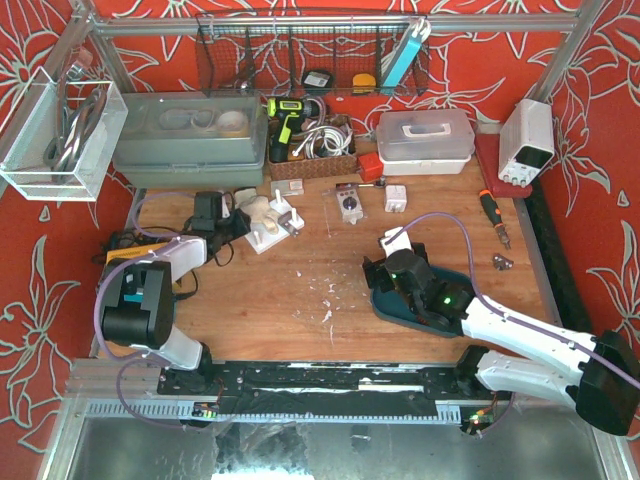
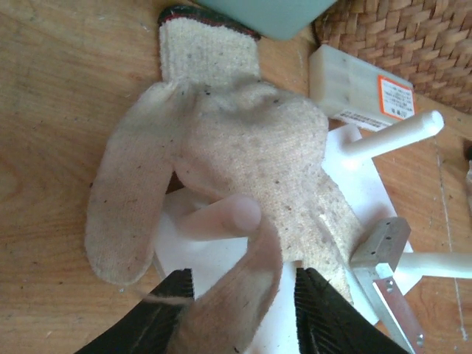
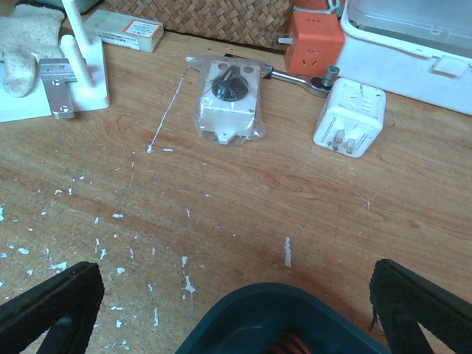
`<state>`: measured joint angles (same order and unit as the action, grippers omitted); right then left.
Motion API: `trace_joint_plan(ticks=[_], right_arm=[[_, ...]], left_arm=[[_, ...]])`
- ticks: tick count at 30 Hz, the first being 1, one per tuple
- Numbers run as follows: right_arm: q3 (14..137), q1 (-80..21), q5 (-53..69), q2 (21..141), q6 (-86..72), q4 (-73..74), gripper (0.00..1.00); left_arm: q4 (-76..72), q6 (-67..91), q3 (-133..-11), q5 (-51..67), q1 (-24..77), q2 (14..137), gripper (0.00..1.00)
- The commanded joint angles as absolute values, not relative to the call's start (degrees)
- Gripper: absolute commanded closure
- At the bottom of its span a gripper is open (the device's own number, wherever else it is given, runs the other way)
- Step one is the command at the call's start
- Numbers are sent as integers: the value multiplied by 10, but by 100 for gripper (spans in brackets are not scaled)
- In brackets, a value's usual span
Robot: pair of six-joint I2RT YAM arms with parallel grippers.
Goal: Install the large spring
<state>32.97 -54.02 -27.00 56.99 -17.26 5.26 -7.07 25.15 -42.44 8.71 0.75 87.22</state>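
A white fixture (image 2: 214, 262) with upright white pegs (image 2: 221, 217) stands at the back left of the table (image 1: 272, 225). A beige knitted glove (image 2: 243, 140) lies over it. My left gripper (image 2: 243, 310) is closing right above it, with one glove finger lying between the jaws. My right gripper (image 3: 236, 310) is wide open over the rim of a dark teal tray (image 3: 251, 313). Orange coils of the large spring (image 3: 286, 346) show in that tray at the frame's bottom edge. In the top view the right gripper (image 1: 388, 272) hovers at the tray (image 1: 382, 303).
A metal bracket (image 2: 383, 273) sits on the fixture's right side. A labelled white box (image 2: 361, 92) and a wicker basket (image 2: 413, 44) lie behind. A bagged part (image 3: 227, 99), a white plug adapter (image 3: 349, 118), an orange block (image 3: 317, 40) and a ratchet wrench lie mid-table.
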Motion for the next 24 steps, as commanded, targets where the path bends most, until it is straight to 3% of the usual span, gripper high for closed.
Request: trace_joint_plan(ticks=[1, 7, 15, 20, 24], right_arm=[[342, -542, -287, 576, -170, 60, 1], [342, -542, -287, 580, -170, 58, 1], [343, -543, -285, 580, -170, 60, 1], [343, -542, -287, 578, -170, 63, 1], [345, -542, -284, 576, -170, 63, 1]], left_arm=[[-87, 250, -439, 104, 5, 866, 66], [-79, 259, -449, 111, 5, 847, 99], [-59, 284, -541, 130, 5, 844, 100], [2, 260, -611, -21, 4, 857, 100], [12, 247, -598, -178, 1, 835, 100]])
